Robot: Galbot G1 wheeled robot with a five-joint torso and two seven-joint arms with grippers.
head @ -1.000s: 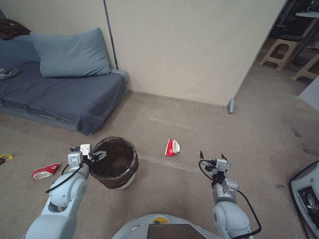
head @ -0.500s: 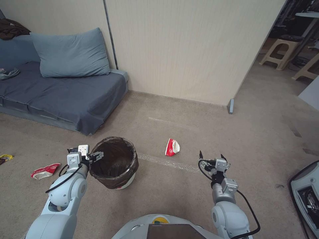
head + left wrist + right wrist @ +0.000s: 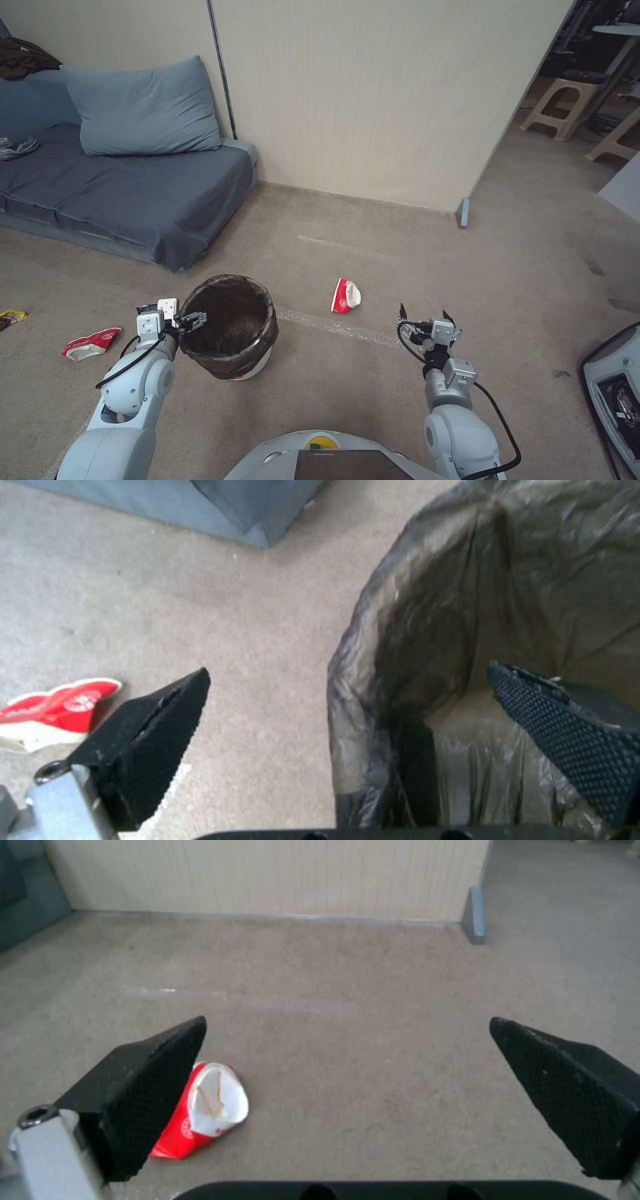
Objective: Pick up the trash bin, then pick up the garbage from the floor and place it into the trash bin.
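The trash bin (image 3: 230, 363), a white bucket lined with a dark bag, stands on the floor in front of me on the left. My left gripper (image 3: 181, 319) is open at the bin's left rim. In the left wrist view the left gripper (image 3: 348, 670) straddles the bagged rim (image 3: 360, 645), one finger outside and one inside. A crushed red-and-white cup (image 3: 345, 296) lies right of the bin. My right gripper (image 3: 427, 315) hangs open, near and to the right of that cup (image 3: 207, 1110). Another crushed cup (image 3: 90, 343) and a yellow wrapper (image 3: 10, 318) lie on the left.
A blue-grey sofa (image 3: 127, 193) with a pillow (image 3: 143, 110) fills the far left. A beige wall panel (image 3: 373, 100) ends at a grey foot (image 3: 463, 213). Plastic stools (image 3: 567, 100) stand beyond at the right, and a grey machine (image 3: 617, 393) sits at the right edge.
My left gripper has dropped a little and drawn back toward me along the bin's left rim. The bin, the cups and my right arm have stayed put.
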